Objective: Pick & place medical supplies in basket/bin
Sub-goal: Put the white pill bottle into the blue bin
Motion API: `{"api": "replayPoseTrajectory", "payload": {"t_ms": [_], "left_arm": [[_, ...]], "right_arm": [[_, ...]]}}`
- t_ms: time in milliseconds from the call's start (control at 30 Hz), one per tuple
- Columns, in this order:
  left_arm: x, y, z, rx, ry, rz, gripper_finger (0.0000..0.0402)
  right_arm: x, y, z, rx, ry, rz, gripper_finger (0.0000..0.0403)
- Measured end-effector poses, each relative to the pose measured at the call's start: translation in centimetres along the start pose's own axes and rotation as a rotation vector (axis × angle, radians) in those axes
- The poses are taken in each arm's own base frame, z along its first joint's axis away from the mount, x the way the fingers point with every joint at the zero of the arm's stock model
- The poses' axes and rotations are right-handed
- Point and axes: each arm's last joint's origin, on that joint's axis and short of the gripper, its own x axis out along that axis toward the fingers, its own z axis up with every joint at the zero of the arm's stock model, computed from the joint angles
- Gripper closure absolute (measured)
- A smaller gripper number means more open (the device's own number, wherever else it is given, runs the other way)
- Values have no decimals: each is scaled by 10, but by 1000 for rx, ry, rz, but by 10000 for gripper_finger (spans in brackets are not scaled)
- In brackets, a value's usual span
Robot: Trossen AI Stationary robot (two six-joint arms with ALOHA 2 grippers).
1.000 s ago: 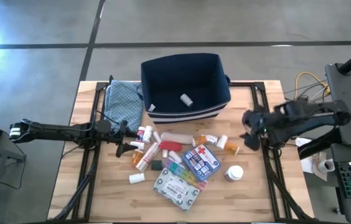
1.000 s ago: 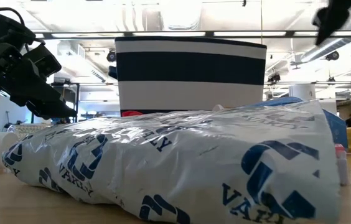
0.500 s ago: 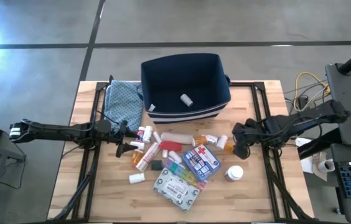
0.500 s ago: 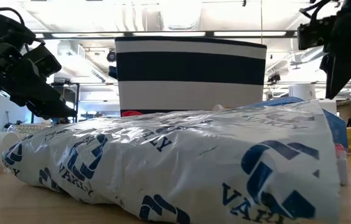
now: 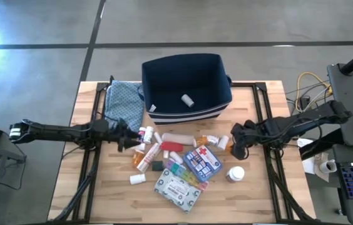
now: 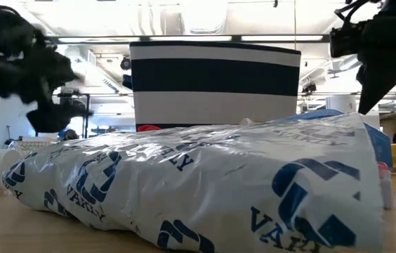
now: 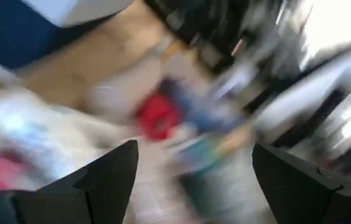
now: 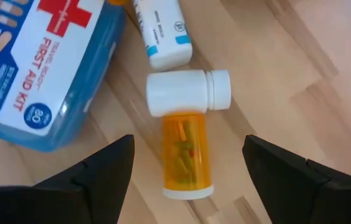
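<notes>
The medical supplies lie scattered mid-table: a blue red-cross pouch (image 5: 203, 162), a grey-white packet (image 5: 178, 190), a pill organiser (image 5: 179, 170), tubes and bottles. The navy bin (image 5: 186, 84) stands behind them on the table's far side, with one small white bottle (image 5: 187, 99) on its floor. My right gripper (image 5: 238, 147) hangs open over the right end of the pile and points steeply down. In its wrist view its fingers stand on either side of an orange pill bottle (image 8: 187, 152), above it. My left gripper (image 5: 123, 139) is open at the pile's left end, touching nothing.
A blue patterned cloth (image 5: 124, 103) lies left of the bin. A white bottle (image 8: 188, 93) lies crosswise against the orange bottle's far end, with another white bottle (image 8: 160, 31) beyond it. A round white jar (image 5: 235, 173) stands nearer the front edge. Bare wood lies right of the pile.
My right gripper has come down toward the table and a little toward the left, ending over the pile's right end; it kept open. My left gripper has rolled about its own axis while staying at the pile's left end. No supply has moved.
</notes>
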Motion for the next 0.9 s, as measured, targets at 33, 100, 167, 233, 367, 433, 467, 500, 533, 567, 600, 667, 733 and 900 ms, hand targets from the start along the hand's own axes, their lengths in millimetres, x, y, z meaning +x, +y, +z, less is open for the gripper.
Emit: {"api": "replayPoseTrajectory", "payload": {"t_ms": [33, 100, 167, 233, 367, 433, 467, 500, 533, 567, 600, 667, 733, 900], "left_arm": [[0, -2, 2, -126, -35, -8, 107], [0, -1, 4, -265, -85, 13, 107], [0, 0, 4, -284, -106, 29, 107], [0, -2, 5, -290, -100, 12, 107], [0, -6, 7, -353, -103, -5, 107], [0, -11, 9, -343, -102, -29, 107], [0, -16, 11, -287, -101, -56, 107], [-1, -24, 15, -220, -98, -95, 107], [-2, -33, 20, -152, -90, -133, 107], [-3, -43, 24, -77, -67, -162, 107], [-5, -52, 27, -6, -15, -172, 107], [-8, -66, 29, 106, 137, -118, 107], [-14, -74, 29, 199, 298, 17, 107], [-21, -105, 33, 370, 559, 157, 107]], "right_arm": [[1, 0, 0, 18, 2, -2, 115], [3, 1, 1, 35, -1, -17, 117], [4, 2, 1, 34, -8, -32, 117], [6, 3, 2, 42, -10, -33, 116], [6, 5, 4, 159, -37, -11, 116], [6, 6, 6, 213, -71, -15, 118], [5, 6, 7, 243, -88, -15, 119], [5, 7, 8, 272, -105, -12, 121], [5, 7, 9, 296, -123, -11, 122], [5, 7, 10, 315, -133, -8, 123], [5, 8, 11, 327, -146, -6, 124], [5, 9, 12, 345, -164, 5, 126], [5, 9, 12, 327, -166, 4, 127], [5, 9, 12, 260, -166, -1, 126]]}}
